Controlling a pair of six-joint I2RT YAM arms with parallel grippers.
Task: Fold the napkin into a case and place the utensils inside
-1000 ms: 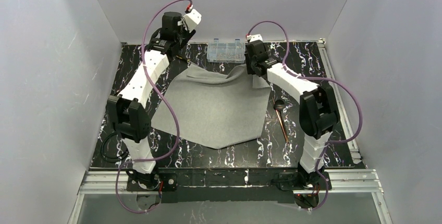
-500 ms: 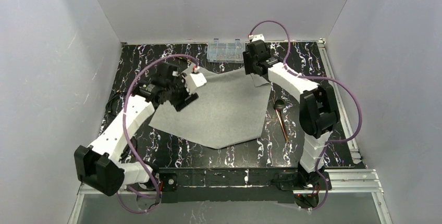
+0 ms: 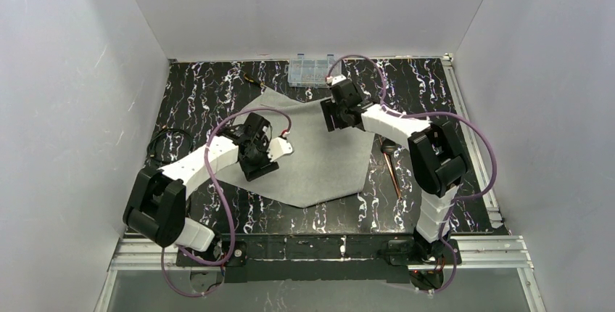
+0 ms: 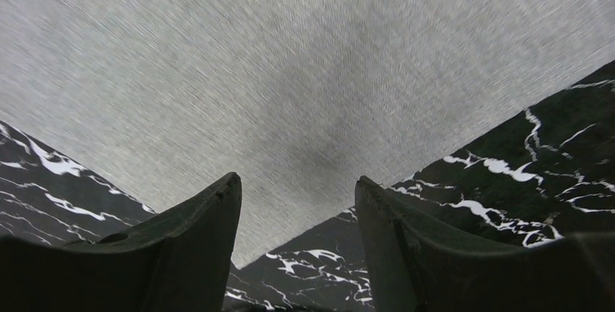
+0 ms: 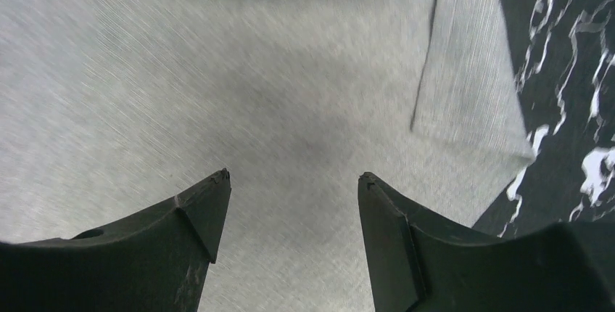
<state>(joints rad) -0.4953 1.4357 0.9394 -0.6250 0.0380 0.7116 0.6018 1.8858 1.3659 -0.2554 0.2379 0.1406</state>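
Over the one napkin (image 3: 319, 152), spread flat with a corner pointing at my bases, both claws gape, empty: left claw (image 4: 297, 185) above its left edge, right claw (image 5: 294, 178) beside its folded far-right flap (image 5: 468, 80). Worktop rings it. The utensils (image 3: 393, 167) lie just right, long axis near-to-far, spoon head farthest; count unclear.
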